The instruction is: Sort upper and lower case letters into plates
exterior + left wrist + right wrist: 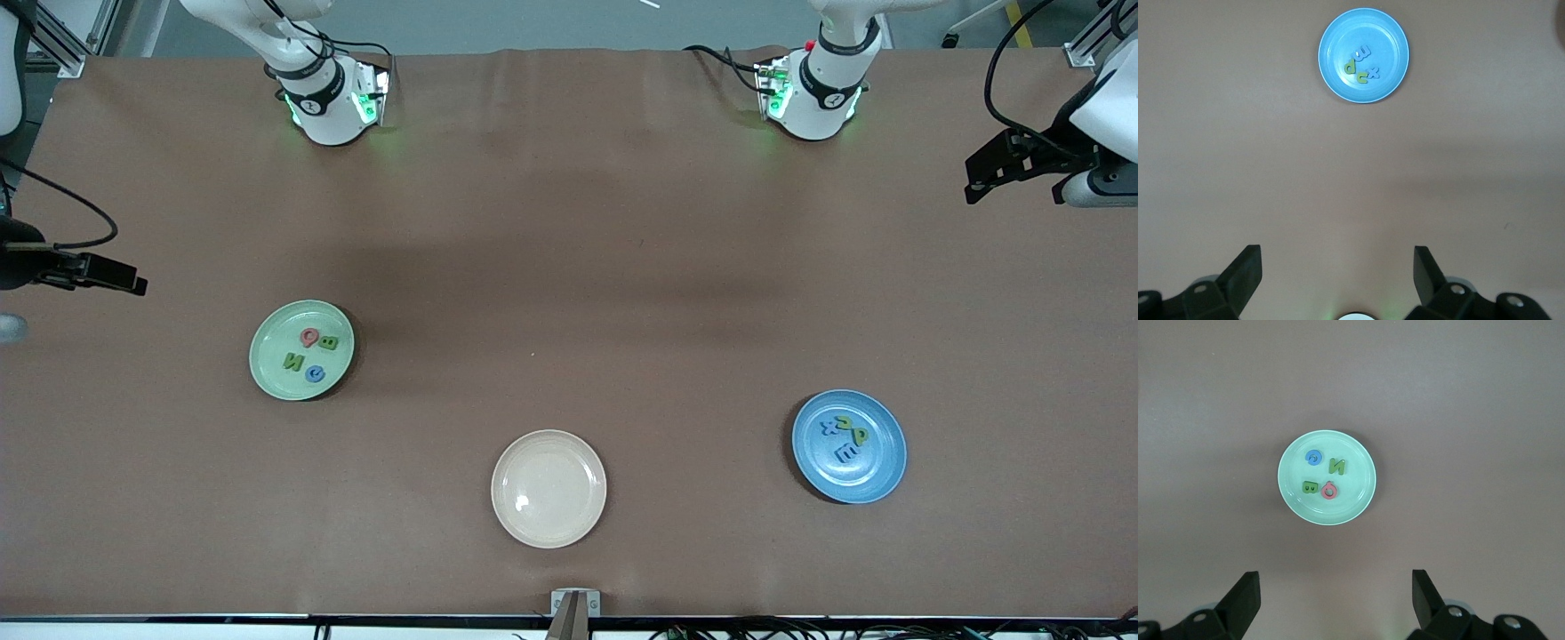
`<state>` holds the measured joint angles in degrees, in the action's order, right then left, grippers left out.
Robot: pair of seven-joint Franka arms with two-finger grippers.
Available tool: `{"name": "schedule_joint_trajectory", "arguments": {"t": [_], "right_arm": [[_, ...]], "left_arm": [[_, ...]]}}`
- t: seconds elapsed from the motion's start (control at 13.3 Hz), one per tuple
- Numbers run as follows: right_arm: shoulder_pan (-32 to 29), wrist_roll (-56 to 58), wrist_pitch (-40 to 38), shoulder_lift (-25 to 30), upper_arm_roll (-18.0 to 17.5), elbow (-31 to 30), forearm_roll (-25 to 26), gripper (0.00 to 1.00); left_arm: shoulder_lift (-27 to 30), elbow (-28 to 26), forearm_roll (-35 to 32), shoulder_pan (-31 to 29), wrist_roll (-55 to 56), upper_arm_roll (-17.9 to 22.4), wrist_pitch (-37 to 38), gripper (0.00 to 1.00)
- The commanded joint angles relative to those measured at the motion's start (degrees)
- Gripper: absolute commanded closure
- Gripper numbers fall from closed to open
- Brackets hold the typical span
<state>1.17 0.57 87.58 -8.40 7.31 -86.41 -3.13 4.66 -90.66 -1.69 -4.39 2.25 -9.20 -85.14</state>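
Note:
The pale green plate (269,345) (1338,511) lies toward the right arm's end of the table. It holds a red Q (309,336), a green B (328,343), a green N (292,361) and a blue G (314,374). The blue plate (869,481) (1337,39) lies toward the left arm's end. In it are several letters (1361,63): a blue x (830,426), a green u (845,420), a green p (860,436) and a blue m (846,453). My left gripper (978,182) (1337,267) hangs open and empty, high over its end of the table. My right gripper (133,283) (1335,590) hangs open and empty over the opposite end.
A cream-beige plate (548,520) with nothing in it lies nearest the front camera, between the two coloured plates. The arms' bases (333,102) (813,98) stand at the table's back edge. A brown cloth covers the table.

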Motion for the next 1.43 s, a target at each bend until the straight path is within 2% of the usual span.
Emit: {"name": "schedule_joint_trajectory", "arguments": {"t": [0.0, 0.6, 0.75, 1.36], "right_arm": [[-1.9, 0.6, 2.3, 6.4, -2.2, -6.8, 0.4, 0.00], [-2.1, 0.9, -1.2, 11.2, -2.4, -6.8, 1.5, 0.00], [-3.9, 1.1, -1.5, 12.2, -5.3, -6.8, 2.8, 0.00], [-3.3, 0.6, -2.1, 12.6, -5.6, -7.0, 2.1, 0.00]], "left_arm": [[1.4, -1.5, 1.0, -0.3, -1.5, 0.1, -1.0, 0.00], [0.2, -0.9, 1.4, 0.0, -1.5, 0.1, -2.0, 0.00], [0.1, -0.9, 1.4, 0.0, -1.5, 0.1, -2.0, 0.00], [0.0, -0.9, 3.8, 0.1, -1.5, 0.1, -2.0, 0.00]]}}
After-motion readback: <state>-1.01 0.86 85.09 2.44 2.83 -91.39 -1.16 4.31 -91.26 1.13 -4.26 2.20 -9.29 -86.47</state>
